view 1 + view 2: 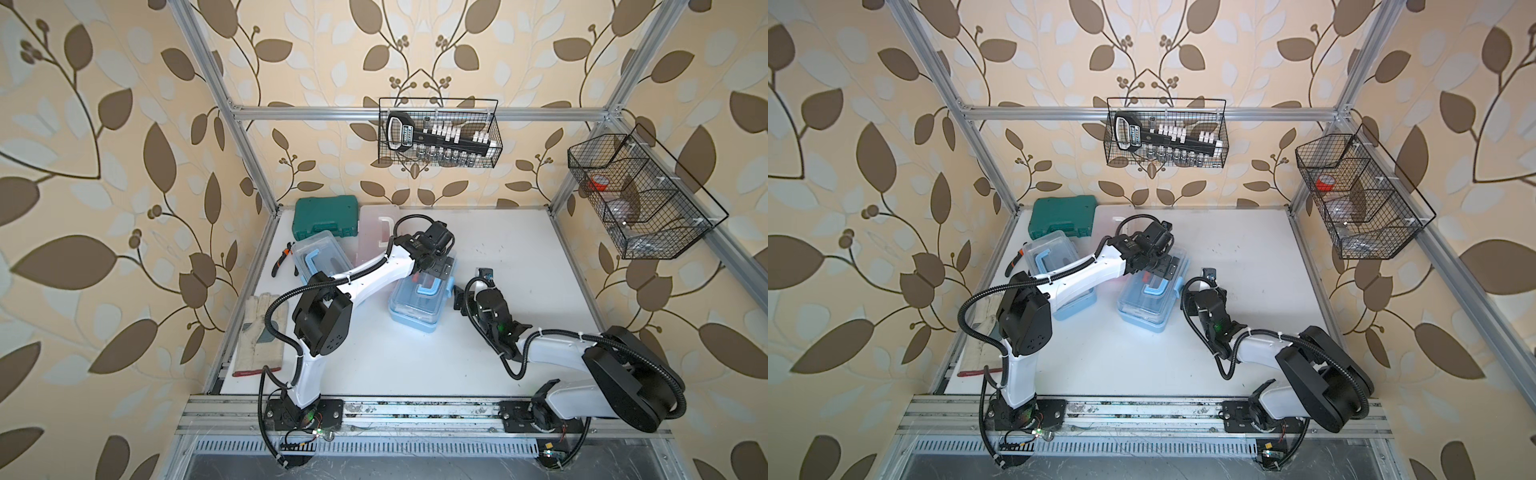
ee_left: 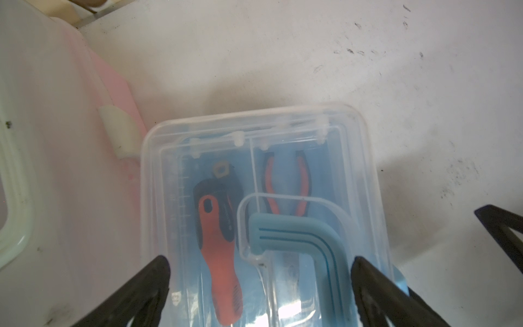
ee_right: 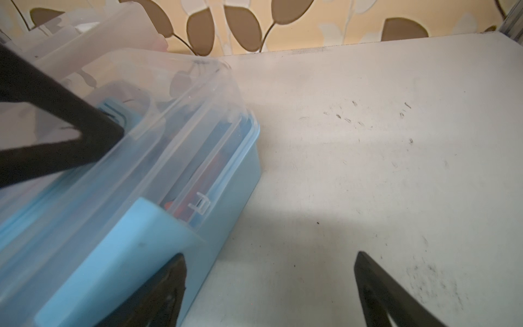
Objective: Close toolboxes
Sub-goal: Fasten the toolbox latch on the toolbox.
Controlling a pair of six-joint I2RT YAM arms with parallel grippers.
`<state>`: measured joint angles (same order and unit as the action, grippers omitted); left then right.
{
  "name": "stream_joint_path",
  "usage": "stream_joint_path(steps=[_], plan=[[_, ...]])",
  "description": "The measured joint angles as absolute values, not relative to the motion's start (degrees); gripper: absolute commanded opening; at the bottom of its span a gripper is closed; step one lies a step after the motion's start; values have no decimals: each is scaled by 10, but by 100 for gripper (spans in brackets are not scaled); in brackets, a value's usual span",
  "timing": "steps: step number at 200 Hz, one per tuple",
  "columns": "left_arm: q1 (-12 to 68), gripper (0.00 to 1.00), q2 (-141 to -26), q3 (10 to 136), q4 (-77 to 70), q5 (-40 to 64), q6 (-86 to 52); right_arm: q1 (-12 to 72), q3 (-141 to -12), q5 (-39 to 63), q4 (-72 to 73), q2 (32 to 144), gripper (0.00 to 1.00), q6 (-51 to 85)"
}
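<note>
A light blue toolbox (image 1: 415,309) (image 1: 1144,307) lies mid-table with its clear lid (image 2: 254,158) down over orange-handled tools. My left gripper (image 2: 261,269) (image 1: 440,268) hovers open over the far end of that lid, one finger on each side of the blue handle (image 2: 308,240). My right gripper (image 3: 270,263) (image 1: 460,297) is open beside the box's right wall, one fingertip (image 3: 175,271) by the blue latch (image 3: 119,249), which angles outward. A second light blue toolbox (image 1: 318,255) sits partly under the left arm. The pink toolbox (image 1: 370,237) (image 2: 119,90) stands behind.
A dark green case (image 1: 326,216) lies at the back left. Pliers (image 1: 282,259) and a work glove (image 1: 259,336) lie along the left edge. Wire baskets (image 1: 440,133) (image 1: 640,195) hang on the frame. Bare table (image 3: 368,155) stretches to the right of the middle box.
</note>
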<state>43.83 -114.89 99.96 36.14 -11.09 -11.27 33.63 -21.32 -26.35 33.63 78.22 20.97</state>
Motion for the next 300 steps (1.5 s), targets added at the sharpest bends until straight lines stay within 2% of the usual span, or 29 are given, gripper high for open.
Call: stream_joint_path(steps=[98, 132, 149, 206, 300], plan=[[438, 99, -1149, 999, 358, -110, -113, 304, -224, -158, 267, 739, 87, 277], [438, 99, -1149, 997, 357, -110, -114, 274, -224, -86, 259, 739, 80, 325], [438, 99, -1149, 997, 357, -110, -114, 261, -224, -53, 259, 739, 72, 350], [438, 99, -1149, 998, 356, -109, -115, 239, -224, 24, 264, 739, 63, 398], [439, 99, -1149, 998, 356, -109, -115, 233, -224, 84, 320, 749, 50, 441]])
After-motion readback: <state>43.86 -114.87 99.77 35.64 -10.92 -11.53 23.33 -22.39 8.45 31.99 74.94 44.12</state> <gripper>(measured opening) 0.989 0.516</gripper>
